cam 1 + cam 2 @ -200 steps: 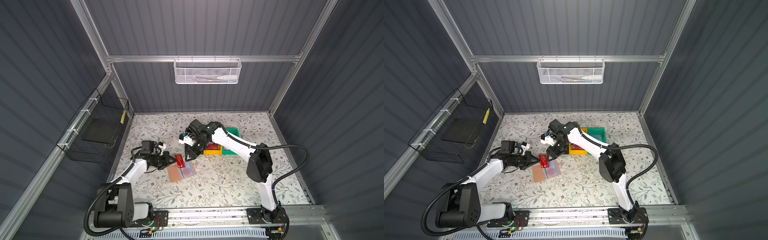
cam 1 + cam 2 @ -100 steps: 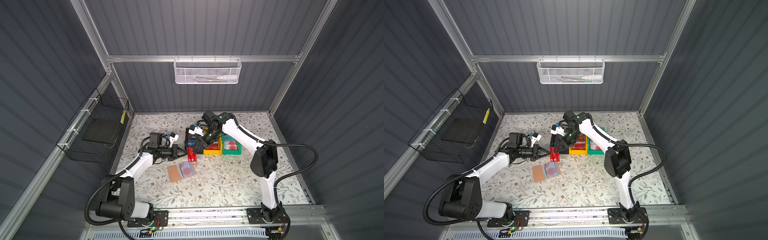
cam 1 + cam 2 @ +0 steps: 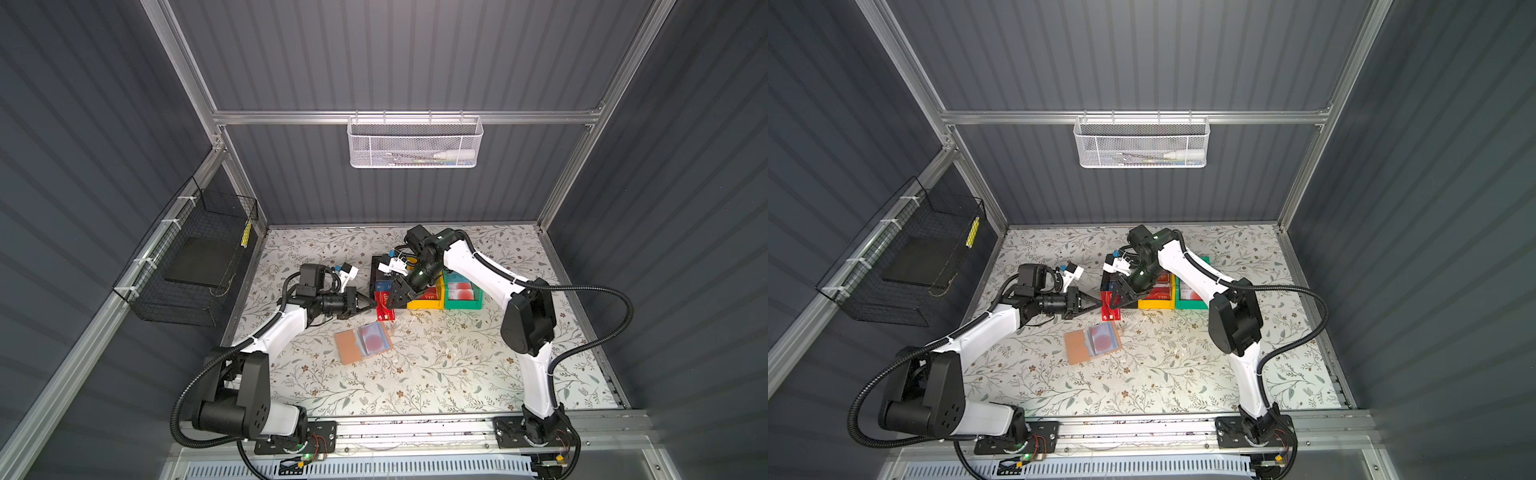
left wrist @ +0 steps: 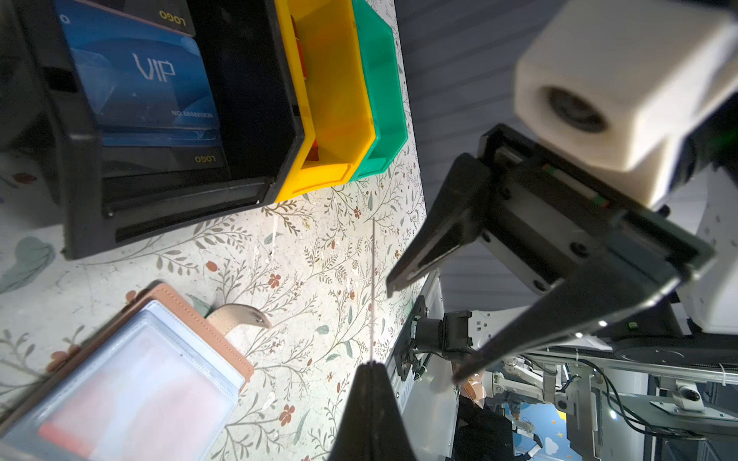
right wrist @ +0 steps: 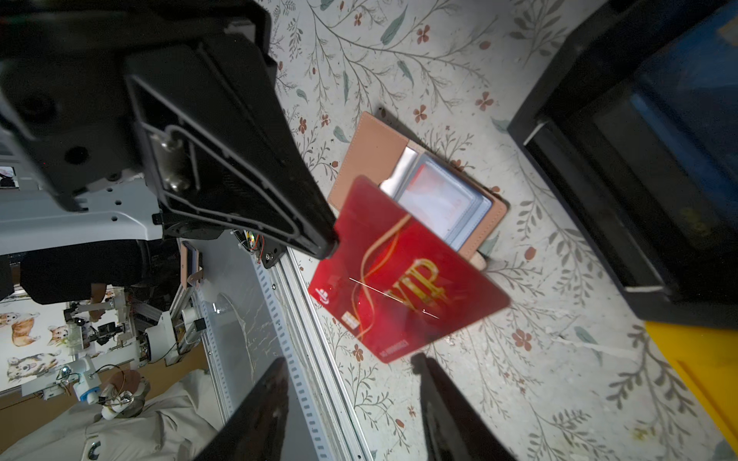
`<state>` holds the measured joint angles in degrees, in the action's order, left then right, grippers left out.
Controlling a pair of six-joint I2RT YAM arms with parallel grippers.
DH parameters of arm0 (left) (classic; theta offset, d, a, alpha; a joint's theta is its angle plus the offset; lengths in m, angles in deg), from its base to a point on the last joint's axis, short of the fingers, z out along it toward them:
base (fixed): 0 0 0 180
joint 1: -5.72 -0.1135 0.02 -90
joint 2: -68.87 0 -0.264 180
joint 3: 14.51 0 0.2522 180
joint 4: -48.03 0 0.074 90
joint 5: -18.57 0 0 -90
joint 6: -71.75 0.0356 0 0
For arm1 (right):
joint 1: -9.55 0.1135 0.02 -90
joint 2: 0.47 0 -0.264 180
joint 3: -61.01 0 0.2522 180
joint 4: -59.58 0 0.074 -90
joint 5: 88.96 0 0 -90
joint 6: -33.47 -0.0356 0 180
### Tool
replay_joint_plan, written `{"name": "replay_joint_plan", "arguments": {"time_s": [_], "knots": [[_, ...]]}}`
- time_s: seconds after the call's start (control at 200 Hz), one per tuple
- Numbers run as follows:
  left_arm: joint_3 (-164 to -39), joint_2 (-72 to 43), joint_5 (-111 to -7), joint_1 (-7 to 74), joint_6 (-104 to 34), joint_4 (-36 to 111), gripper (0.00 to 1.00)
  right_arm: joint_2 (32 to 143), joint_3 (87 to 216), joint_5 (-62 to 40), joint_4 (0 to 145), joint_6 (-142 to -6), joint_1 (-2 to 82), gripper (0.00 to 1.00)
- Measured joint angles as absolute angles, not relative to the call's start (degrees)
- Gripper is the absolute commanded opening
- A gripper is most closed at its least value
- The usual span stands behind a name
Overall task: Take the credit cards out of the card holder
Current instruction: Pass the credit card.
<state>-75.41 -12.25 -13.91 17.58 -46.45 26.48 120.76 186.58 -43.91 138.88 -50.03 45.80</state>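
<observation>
The left gripper has been carrying the red card away from the card holder and is now holding it on edge just beside the black bin, fingers pressing together on one corner; the right gripper has been swinging in, and its fingers are standing spread either side of the card's free corner, apparently not yet gripping; a handover is probably coming. The holder is lying open near the bin, a reddish card showing in its sleeve, so work is remaining. Gold "VIP" is showing on the red card; "VIP" on the bin's blue card; "LOGO" on its black cards.
</observation>
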Motion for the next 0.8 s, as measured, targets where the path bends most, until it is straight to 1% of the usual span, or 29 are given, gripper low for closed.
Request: {"name": "replay_joint_plan", "arguments": {"time_s": [0.23, 0.61, 0.695, 0.8], "knots": [[-74.9, -11.4, -13.0, 17.6, -47.4, 28.2, 0.00, 120.8, 184.6, -44.1, 136.6, -51.6, 44.7, 0.53], [-73.5, -11.4, -12.3, 18.1, -50.0, 32.4, 0.00, 120.8, 184.1, -48.9, 131.6, -54.2, 44.8, 0.50], [-73.4, -11.4, -12.2, 18.1, -50.3, 33.1, 0.00, 120.8, 183.5, -50.0, 130.5, -54.8, 44.7, 0.47], [-73.2, -11.4, -12.2, 18.1, -50.4, 33.4, 0.00, 120.8, 183.1, -50.7, 129.6, -55.6, 44.6, 0.40]]}}
